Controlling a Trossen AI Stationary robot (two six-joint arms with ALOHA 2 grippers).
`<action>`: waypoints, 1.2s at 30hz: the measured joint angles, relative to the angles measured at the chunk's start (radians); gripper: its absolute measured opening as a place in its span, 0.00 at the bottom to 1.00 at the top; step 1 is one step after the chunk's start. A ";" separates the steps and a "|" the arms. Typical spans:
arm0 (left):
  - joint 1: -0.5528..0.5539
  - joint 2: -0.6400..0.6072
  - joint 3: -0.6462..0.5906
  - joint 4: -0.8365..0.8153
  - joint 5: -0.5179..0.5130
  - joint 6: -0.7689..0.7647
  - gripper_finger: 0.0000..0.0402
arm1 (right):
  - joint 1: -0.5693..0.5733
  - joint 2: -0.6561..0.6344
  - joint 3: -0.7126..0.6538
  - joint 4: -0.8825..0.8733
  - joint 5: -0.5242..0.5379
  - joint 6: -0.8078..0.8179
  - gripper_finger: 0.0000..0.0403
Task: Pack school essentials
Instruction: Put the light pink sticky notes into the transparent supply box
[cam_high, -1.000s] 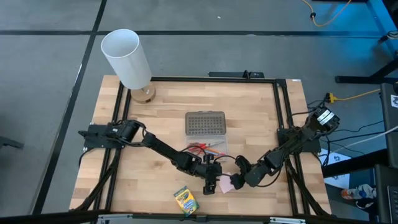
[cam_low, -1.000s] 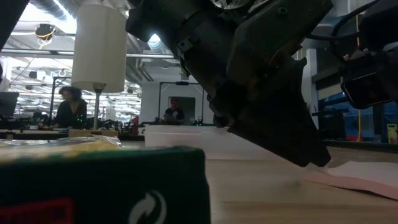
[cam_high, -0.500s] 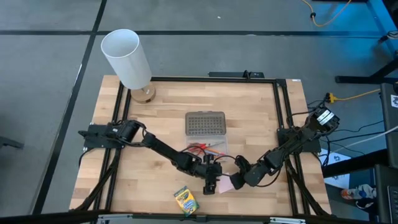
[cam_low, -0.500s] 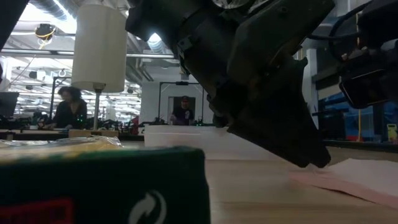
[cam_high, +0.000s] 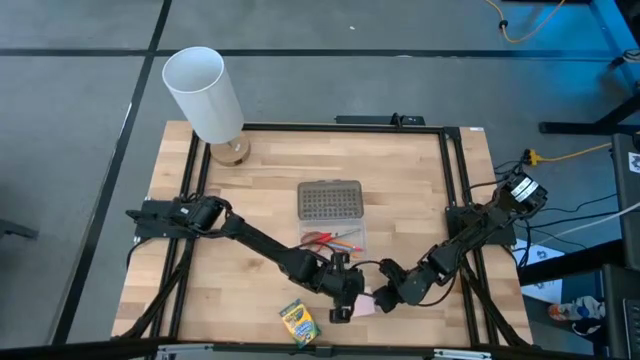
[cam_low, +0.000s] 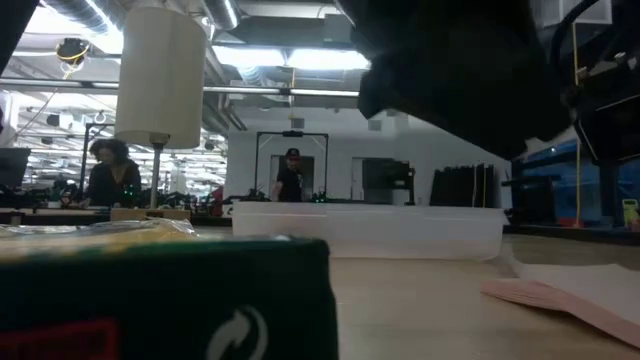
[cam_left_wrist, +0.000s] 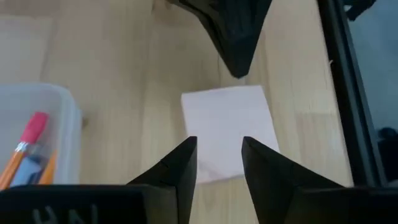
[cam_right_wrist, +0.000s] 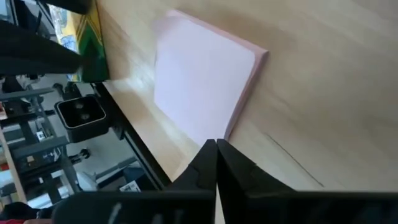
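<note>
The left gripper (cam_left_wrist: 217, 163) is hovering, jaws parted and empty, over the pink sticky-note pad (cam_left_wrist: 229, 130), while the right gripper (cam_right_wrist: 216, 155), jaws shut and empty, is nudging its edge, probably to steady it for the pickup

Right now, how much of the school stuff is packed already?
Partly done. Pencils and scissors already lie in the clear case. In hand: the left gripper, jaws open, and the right gripper, jaws shut, both sit by the pink sticky-note pad, gripping nothing. Left: that pad and the crayon box.
</note>
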 joint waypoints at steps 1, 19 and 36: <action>-0.001 -0.001 0.012 -0.028 0.010 -0.004 0.30 | 0.000 0.000 0.000 -0.002 -0.003 0.010 0.02; -0.055 0.007 -0.154 0.084 0.002 -0.058 0.30 | -0.007 -0.002 0.001 -0.064 0.009 0.038 0.32; -0.020 0.063 -0.149 0.212 0.093 -0.075 0.18 | -0.038 0.017 0.002 -0.052 -0.017 0.036 0.33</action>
